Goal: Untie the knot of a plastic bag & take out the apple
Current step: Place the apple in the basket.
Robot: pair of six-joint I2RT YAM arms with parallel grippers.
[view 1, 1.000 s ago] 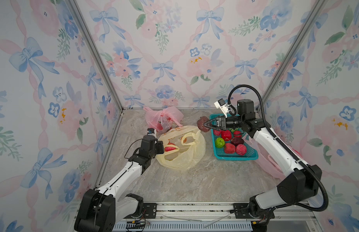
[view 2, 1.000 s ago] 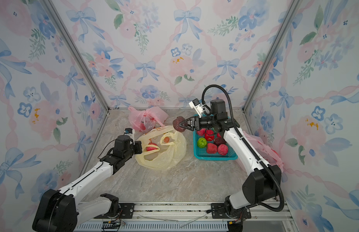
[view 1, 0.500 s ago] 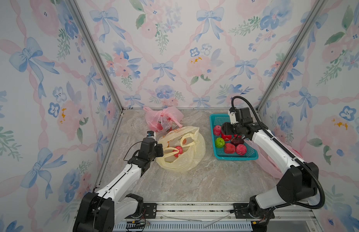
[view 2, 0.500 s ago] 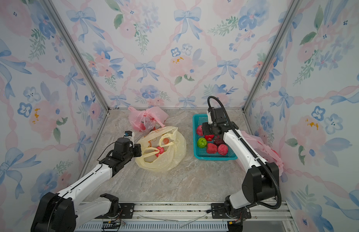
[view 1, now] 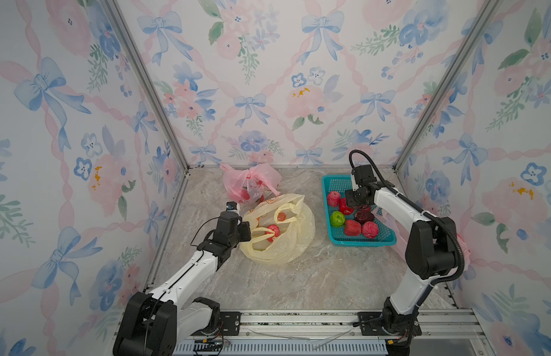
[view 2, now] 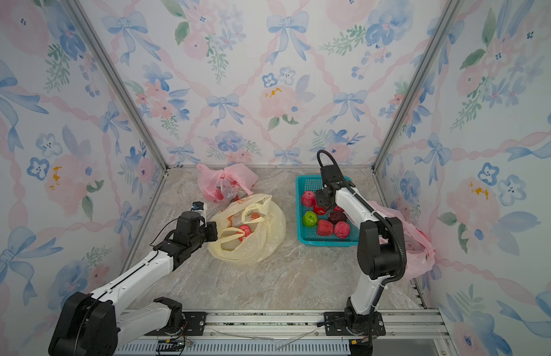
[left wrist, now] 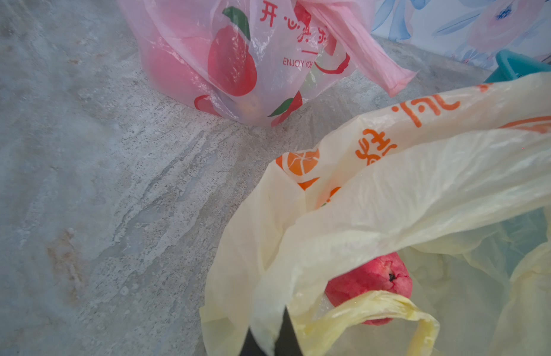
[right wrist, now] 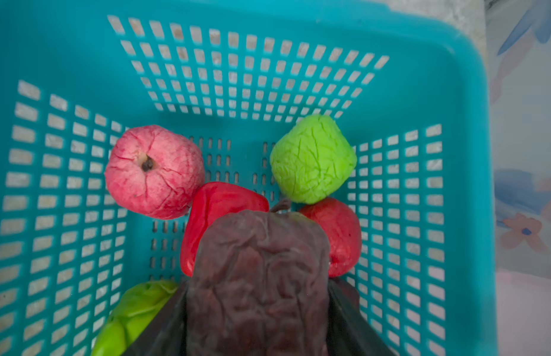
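The yellow plastic bag (view 1: pixel 294 237) (view 2: pixel 265 237) (left wrist: pixel 422 185) lies open mid-table, its handles loose. My left gripper (view 1: pixel 245 231) (view 2: pixel 213 231) (left wrist: pixel 272 342) is shut on the bag's near rim. A pinkish-red apple (view 1: pixel 273 231) (view 2: pixel 244 230) (left wrist: pixel 369 283) lies inside the bag. My right gripper (view 1: pixel 362 212) (view 2: pixel 335 212) (right wrist: pixel 257 296) hangs low in the teal basket (view 1: pixel 329 182) (view 2: pixel 302 185) (right wrist: pixel 471 92), shut on a wrinkled dark maroon apple (view 1: pixel 364 216) (view 2: pixel 337 217) (right wrist: pixel 258 271).
The basket holds several other fruits, red, pink and green (right wrist: pixel 312 158). A knotted pink bag (view 1: pixel 249 183) (view 2: pixel 224 182) (left wrist: pixel 237 61) with fruit sits behind the yellow one. Another pink bag (view 2: pixel 419 246) lies against the right wall.
My right gripper carried the dark apple from beside the yellow bag over to the basket and lowered it among the fruits. The left gripper kept hold of the bag's rim.
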